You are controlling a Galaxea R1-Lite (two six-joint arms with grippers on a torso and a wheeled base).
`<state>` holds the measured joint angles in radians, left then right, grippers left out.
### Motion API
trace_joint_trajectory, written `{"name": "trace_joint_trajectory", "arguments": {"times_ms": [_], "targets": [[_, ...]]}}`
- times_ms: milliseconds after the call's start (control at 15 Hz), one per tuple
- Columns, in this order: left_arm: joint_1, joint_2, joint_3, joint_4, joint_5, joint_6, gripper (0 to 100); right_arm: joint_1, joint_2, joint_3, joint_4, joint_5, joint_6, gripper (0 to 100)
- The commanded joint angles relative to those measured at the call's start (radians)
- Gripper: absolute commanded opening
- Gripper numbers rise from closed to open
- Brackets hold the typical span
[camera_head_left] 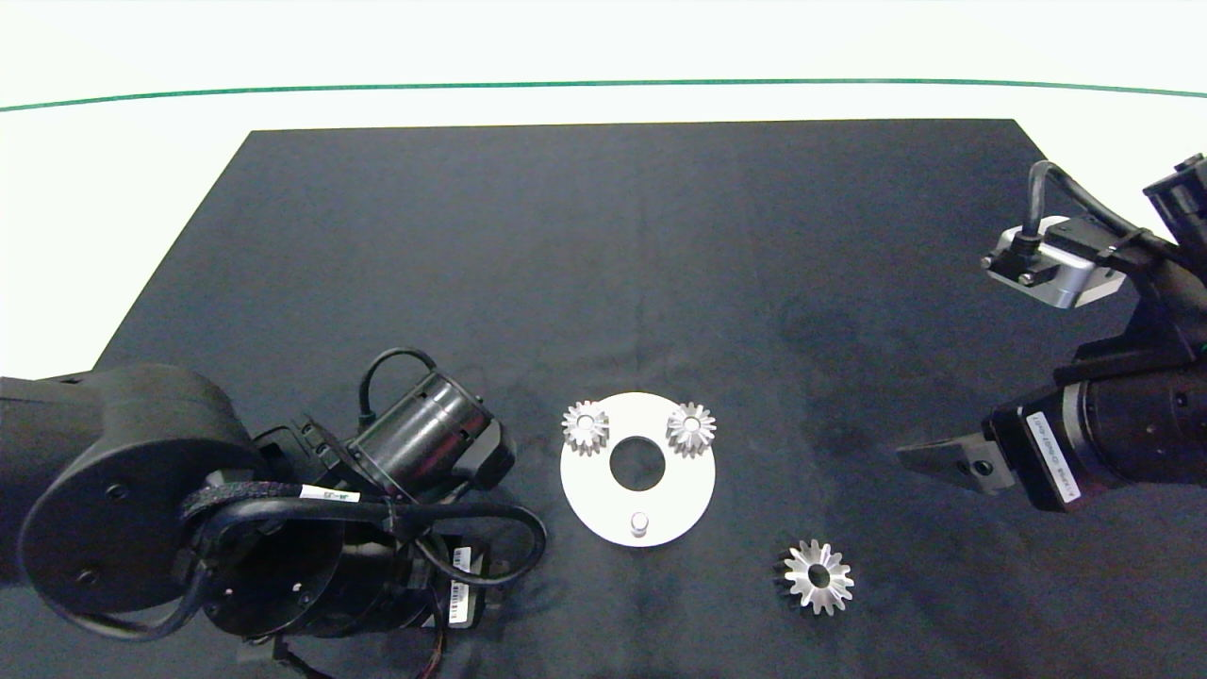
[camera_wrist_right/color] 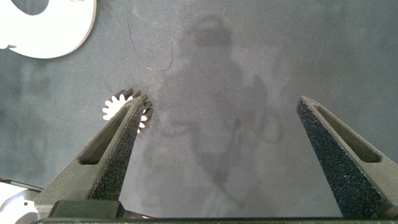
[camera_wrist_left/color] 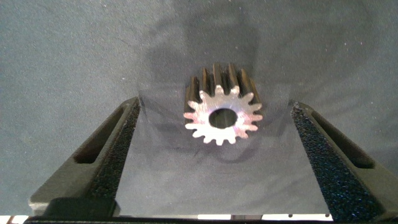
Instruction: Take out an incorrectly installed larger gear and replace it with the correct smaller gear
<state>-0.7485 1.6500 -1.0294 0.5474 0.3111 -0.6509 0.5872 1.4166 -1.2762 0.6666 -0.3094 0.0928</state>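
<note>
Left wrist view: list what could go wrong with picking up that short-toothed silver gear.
1. The smaller gear, silver metal with short blunt teeth, sits loose on the dark mat between the left gripper's open fingers. Closing on tooth tips might tilt it or let it slip.
2. A tilted gear may jam on the bare peg of the white disc.
3. The open right gripper is well clear of the larger star-like gear and could nudge it only if it came down there.

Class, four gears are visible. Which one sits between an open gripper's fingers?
The smaller gear, lying on the black mat between the left gripper's open fingers; two others sit on the white disc, the larger gear lies apart.
</note>
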Motion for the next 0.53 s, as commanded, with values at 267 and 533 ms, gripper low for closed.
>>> {"name": "trace_joint_trajectory", "arguments": {"times_ms": [267,533], "targets": [[0.009,-0.003,0.017,-0.034,0.005,-0.003,86,0.0,0.004,0.0,0.004,-0.002,0.001,100],[0.011,-0.001,0.025,-0.043,0.005,0.0,77,0.0,0.004,0.0,0.004,0.001,0.001,100]]}}
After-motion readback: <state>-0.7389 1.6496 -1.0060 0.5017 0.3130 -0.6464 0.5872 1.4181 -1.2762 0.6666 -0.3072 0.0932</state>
